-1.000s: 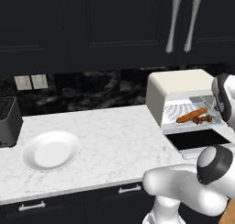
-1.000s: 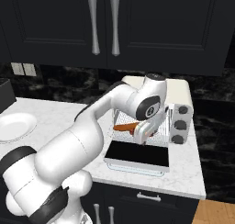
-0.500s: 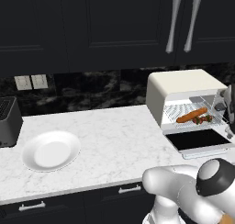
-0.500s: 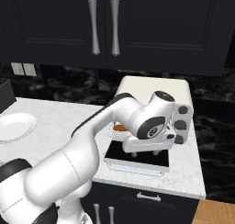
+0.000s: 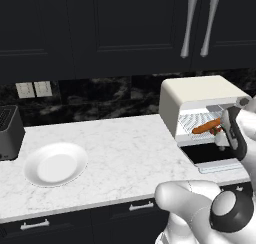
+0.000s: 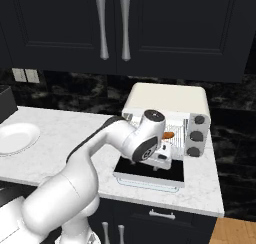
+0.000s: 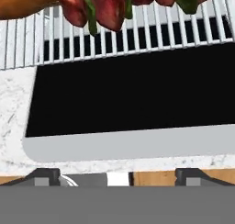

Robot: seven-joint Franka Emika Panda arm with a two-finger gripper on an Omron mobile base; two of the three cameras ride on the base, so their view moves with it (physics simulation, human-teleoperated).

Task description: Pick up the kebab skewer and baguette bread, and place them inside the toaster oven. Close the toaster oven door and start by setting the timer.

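Note:
The toaster oven (image 5: 199, 94) (image 6: 167, 99) stands at the right end of the counter. Its door (image 5: 212, 155) (image 6: 150, 171) (image 7: 133, 90) is folded down flat, glass facing up. On the wire rack (image 7: 147, 32) lie the baguette bread (image 5: 205, 127) (image 6: 169, 135) (image 7: 23, 2) and the kebab skewer (image 7: 114, 7), red meat chunks with green pieces. My gripper (image 7: 118, 175) (image 6: 160, 164) hangs open and empty just in front of the oven mouth, above the lowered door.
Dark knobs (image 6: 196, 136) sit on the oven's right side. A white plate (image 5: 55, 163) (image 6: 15, 137) lies at the counter's left, with a dark slot toaster (image 5: 9, 130) beyond it. Dark cabinets with silver handles (image 5: 200, 25) hang overhead.
The hand has drawn back out of the oven mouth and dropped lower over the open door. Its jaws stay open; baguette and skewer rest on the rack.

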